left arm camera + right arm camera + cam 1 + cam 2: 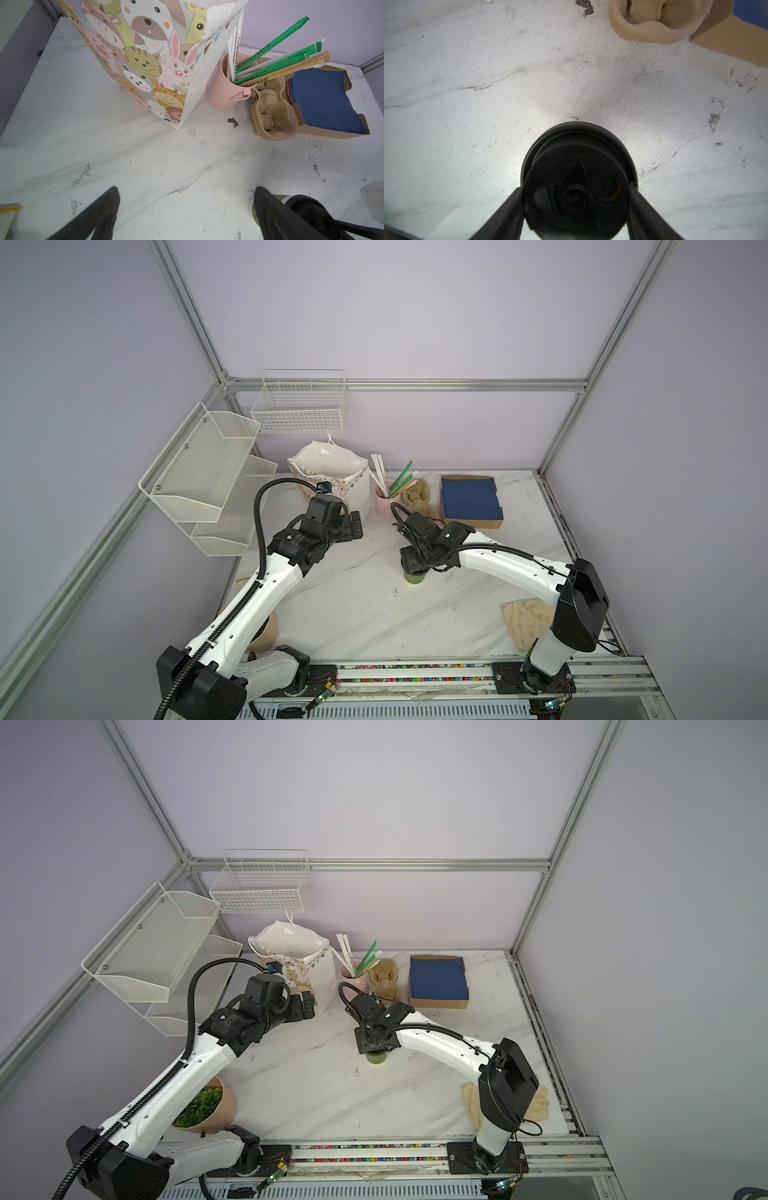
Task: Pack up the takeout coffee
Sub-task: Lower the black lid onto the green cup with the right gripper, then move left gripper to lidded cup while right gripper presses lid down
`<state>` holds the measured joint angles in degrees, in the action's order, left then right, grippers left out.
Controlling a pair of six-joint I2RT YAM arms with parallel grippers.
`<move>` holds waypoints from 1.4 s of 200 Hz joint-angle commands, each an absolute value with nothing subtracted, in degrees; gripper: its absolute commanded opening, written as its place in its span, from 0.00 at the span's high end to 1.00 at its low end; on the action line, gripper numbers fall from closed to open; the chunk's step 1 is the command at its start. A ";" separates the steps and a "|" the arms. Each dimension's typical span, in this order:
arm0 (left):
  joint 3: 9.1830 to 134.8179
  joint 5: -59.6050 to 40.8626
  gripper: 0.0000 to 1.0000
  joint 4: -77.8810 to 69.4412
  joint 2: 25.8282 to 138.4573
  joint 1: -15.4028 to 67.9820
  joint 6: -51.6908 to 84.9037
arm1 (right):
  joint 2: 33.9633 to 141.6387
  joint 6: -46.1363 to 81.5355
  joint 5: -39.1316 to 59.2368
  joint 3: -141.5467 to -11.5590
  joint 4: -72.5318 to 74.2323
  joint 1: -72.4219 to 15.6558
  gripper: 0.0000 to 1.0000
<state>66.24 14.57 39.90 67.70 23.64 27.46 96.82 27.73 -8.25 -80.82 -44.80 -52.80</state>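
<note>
**Right gripper clamped on the lidded cup at mid-table; left gripper wide open by the bag**

At the front edge of the table, a plant sits on the left, partly under the left arm. A cloth lies on the right, partly behind the right arm.

At mid-table stands the cup, upright and olive-green, capped with a black lid. The right gripper comes at it from above, so in both top views only the cup's lower part shows beneath it. In the right wrist view its fingers press the lid from either side with no gap, closed on the cup's top. Whether the cup's base rests on the table or hangs just off it, I cannot tell.

Farther back and to the left, the left gripper hovers over bare table. Its fingers are spread wide with nothing between them. It is just in front of the bag and apart from it. The bag stands upright with its mouth open.

Right of the bag, along the back, a pink mug holds straws. Just beside it is a tan tray, then a box of blue napkins. The tray is apart from the cup.

On the left wall hangs a mesh shelf. On the back wall, above the bag, hangs a wire basket.
</note>
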 commanded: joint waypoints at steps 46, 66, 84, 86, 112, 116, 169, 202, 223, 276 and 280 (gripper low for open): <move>64.49 13.26 0.00 38.58 67.63 23.03 28.27 | 98.89 27.77 -7.96 -80.29 -47.03 -53.21 0.27; 64.46 12.86 0.00 38.58 67.81 23.03 28.30 | 99.24 27.42 -6.79 -79.98 -47.17 -53.26 0.27; 64.51 12.11 0.00 38.70 68.35 23.03 28.30 | 99.90 27.18 -5.64 -79.94 -47.58 -53.15 0.28; 64.56 12.08 0.00 38.75 68.44 23.01 28.26 | 100.13 27.16 -5.34 -80.06 -47.89 -53.17 0.28; 64.96 10.70 0.00 39.23 69.33 22.98 28.46 | 100.99 26.65 -4.18 -80.58 -49.96 -53.17 0.28; 64.98 10.50 0.00 39.28 69.56 23.02 28.60 | 101.05 26.47 -3.97 -80.47 -50.07 -53.03 0.28; 65.65 6.17 0.00 40.35 72.71 23.03 29.19 | 102.39 24.83 -0.96 -78.61 -52.20 -52.56 0.29; 66.28 4.76 0.00 41.06 74.24 23.03 29.44 | 103.79 23.75 0.38 -77.93 -52.20 -52.25 0.30; 66.23 2.60 0.00 41.15 75.29 23.03 29.26 | 103.94 22.69 2.81 -78.01 -51.86 -51.31 0.30; 64.40 -12.21 0.00 39.02 82.38 23.11 34.14 | 105.54 20.74 3.23 -78.12 -53.65 -49.59 0.30; 63.88 -13.54 0.00 38.25 83.28 23.11 34.68 | 105.75 20.63 3.17 -78.37 -53.78 -49.49 0.30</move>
